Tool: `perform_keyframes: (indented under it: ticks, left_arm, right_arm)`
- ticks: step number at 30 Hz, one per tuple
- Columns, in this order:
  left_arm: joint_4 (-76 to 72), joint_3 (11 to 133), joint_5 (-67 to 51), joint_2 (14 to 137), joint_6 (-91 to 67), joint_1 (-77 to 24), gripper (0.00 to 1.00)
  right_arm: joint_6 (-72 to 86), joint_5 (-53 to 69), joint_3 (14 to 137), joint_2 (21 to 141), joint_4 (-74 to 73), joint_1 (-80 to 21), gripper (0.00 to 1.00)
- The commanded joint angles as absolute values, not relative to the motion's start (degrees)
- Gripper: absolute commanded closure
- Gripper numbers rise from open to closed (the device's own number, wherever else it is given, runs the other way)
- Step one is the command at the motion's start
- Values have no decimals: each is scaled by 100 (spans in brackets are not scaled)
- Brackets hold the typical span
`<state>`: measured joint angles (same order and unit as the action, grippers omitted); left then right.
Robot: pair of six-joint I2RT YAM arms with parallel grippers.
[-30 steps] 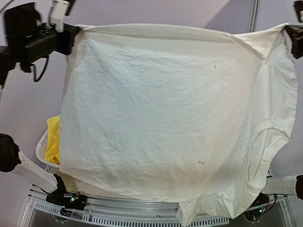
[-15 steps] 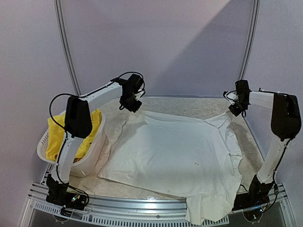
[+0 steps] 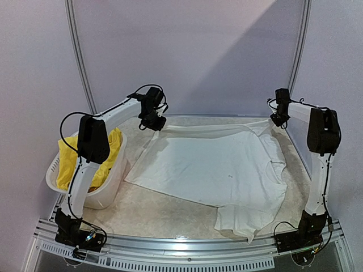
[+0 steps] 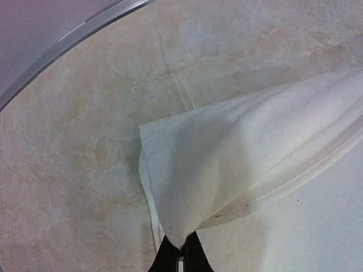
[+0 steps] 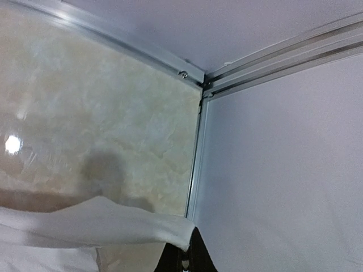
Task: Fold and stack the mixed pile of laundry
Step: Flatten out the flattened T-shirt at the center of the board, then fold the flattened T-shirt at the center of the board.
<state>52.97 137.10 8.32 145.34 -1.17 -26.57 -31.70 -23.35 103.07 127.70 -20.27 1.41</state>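
- White T-shirt (image 3: 215, 164): lies spread across the middle of the tabletop (image 3: 170, 212). Its far edge is lifted at both corners, and one bunched end is folded over near the front edge.
- Left gripper (image 3: 153, 123): pressed together, pinching the far left corner of the shirt. The wrist view shows the cloth draping away from the fingertips in a loose cone.
- Right gripper (image 3: 278, 120): pressed together, pinching the far right corner close to the back rail. A thin roll of fabric trails off to the left.
- Yellow shorts (image 3: 71, 161): heaped in the basket (image 3: 108, 184) at the left, apart from the shirt.
- Handling, judged: light, limp cloth with no stiffness. It sags between the two holds, creases readily and probably slides easily on the smooth top.
- Hold points, judged: corners, hem and seam edges, where a doubled layer gives the fingers something to bite. A single thin layer could slip out under tension.
- Caution, judged: uneven pull from the two sides would skew the fold line.
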Motion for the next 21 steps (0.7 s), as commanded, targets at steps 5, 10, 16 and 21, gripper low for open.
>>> perform_keyframes:
  ticks: [5,10,16,21]
  left_arm:
    - [4828,13749,800,14149,-352,-2558,100]
    - [4841,13761,812,14043,-304,-2556,100]
    - [4974,13784,704,13942,-225,-2541,100]
    - [4946,13882,652,13932,-203,-2525,100]
  right_arm:
    - [-2802,-2569,11828,13468,-2658,176,100]
    - [-2659,-2318,11857,13449,-3225,163,100]
    - [-2101,-1518,11324,12832,-4256,133,100]
    - [-1808,-845,11004,12284,-4949,132,100]
